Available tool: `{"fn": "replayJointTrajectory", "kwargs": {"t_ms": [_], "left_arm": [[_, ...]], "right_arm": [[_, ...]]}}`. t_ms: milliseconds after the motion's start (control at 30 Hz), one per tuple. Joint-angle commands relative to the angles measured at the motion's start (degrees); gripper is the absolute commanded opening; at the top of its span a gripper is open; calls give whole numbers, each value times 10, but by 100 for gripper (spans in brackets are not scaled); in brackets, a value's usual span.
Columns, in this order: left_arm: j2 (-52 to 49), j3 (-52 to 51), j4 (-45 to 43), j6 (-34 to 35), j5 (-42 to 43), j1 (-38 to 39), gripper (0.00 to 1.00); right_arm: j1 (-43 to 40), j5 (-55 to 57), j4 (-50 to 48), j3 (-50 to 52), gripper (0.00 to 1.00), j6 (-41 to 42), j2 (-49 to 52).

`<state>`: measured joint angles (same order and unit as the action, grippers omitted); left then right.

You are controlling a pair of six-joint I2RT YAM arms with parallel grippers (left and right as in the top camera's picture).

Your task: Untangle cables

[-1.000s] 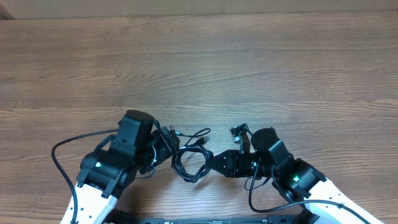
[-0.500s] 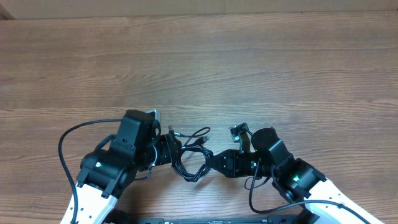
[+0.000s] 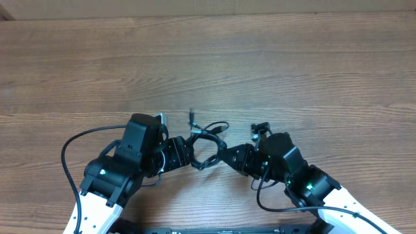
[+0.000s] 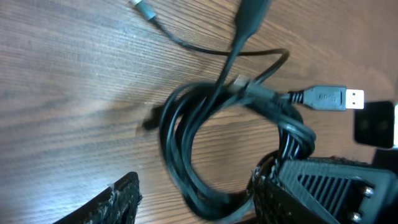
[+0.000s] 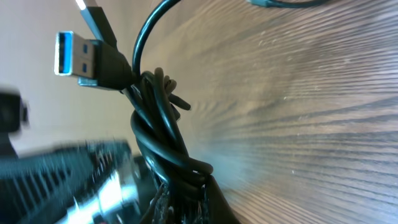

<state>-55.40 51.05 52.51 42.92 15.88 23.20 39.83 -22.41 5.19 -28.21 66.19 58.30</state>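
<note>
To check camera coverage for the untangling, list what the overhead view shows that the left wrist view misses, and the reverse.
Overhead only: both arms in part, the left gripper and right gripper facing each other across the thin black cables. Left wrist only: close detail of a silver rectangular USB plug and a small silver-tipped plug. Both: the looped bundle and the brown wooden table.

Black cables [image 3: 207,146] against a brown surface [image 3: 292,78] streaked with darker wood grain. One USB plug [image 5: 74,56] shows silver metal around a blue insert; a smaller tip [image 4: 142,6] is silver. The left arm [image 3: 123,166] and right arm [image 3: 305,182] are black over white, each with a green light.
</note>
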Motion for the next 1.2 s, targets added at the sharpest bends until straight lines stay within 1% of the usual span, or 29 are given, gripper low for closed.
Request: {"fn": "replayJointTrajectory", "kwargs": {"t_ms": [0, 133, 233, 400, 433, 533, 667, 767, 900, 933, 1167], "left_arm": [[6, 16, -3, 76, 7, -3, 58], [2, 16, -3, 75, 5, -3, 59], [-4, 16, -2, 75, 2, -3, 59], [-20, 16, -3, 75, 0, -3, 60], [-24, 16, -2, 75, 0, -3, 60], [-37, 16, -2, 75, 1, -3, 58], [-50, 16, -2, 75, 1, -3, 54], [-53, 16, -3, 75, 1, -3, 54], [-53, 16, -3, 75, 1, -3, 53], [-53, 16, -3, 75, 1, -3, 53], [-53, 16, -3, 75, 1, -3, 52]], "right_arm": [[3, 64, -8, -7, 4, 104, -4], [3, 63, -13, -7, 4, 102, -4], [3, 60, -12, -7, 4, 83, -4], [3, 47, -10, -7, 4, 87, -4], [3, 38, -4, -7, 4, 107, -4], [3, 20, 17, -7, 4, 215, -4], [3, 10, 19, -7, 4, 318, -4], [3, -16, 34, -7, 4, 394, -4], [3, -64, 92, -7, 4, 548, -4], [3, -70, 105, -7, 4, 574, -4], [2, -73, 110, -7, 4, 577, -4]]}}
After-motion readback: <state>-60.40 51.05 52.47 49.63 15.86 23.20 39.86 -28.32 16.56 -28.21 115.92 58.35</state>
